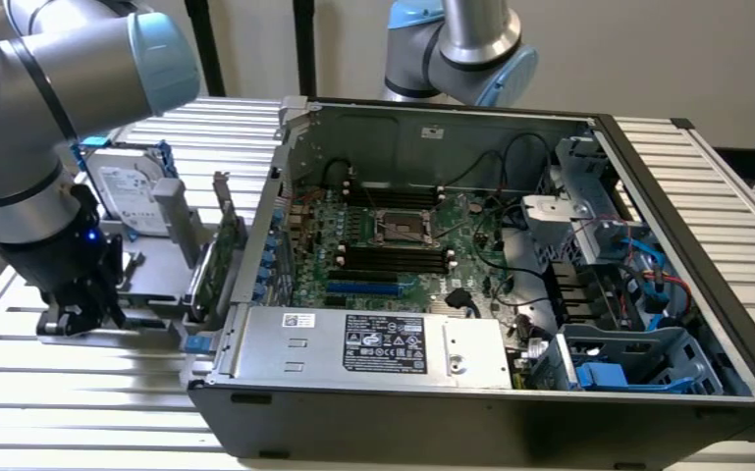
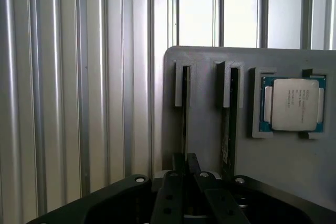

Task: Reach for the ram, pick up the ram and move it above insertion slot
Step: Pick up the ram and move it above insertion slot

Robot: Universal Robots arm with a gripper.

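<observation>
Two rams stand on edge in slots of a grey holder (image 2: 205,129). One ram (image 2: 185,108) runs straight down between my gripper (image 2: 186,163) fingers, which press against both of its faces while it still sits in its slot. The second ram (image 2: 229,124) stands one slot over, untouched. In the exterior view my gripper (image 1: 80,312) is lowered onto the holder (image 1: 154,285) at the exterior view's left, outside the open computer case (image 1: 482,412). The motherboard's dark insertion slots (image 1: 391,258) lie inside the case beside the processor socket (image 1: 399,227).
A processor chip (image 2: 294,103) rests in a pocket of the holder. A silver hard drive (image 1: 129,184) and a green expansion card (image 1: 227,257) stand upright between my gripper and the case wall. A second arm (image 1: 462,49) stands behind the case. A ribbed metal table (image 1: 76,392) lies below.
</observation>
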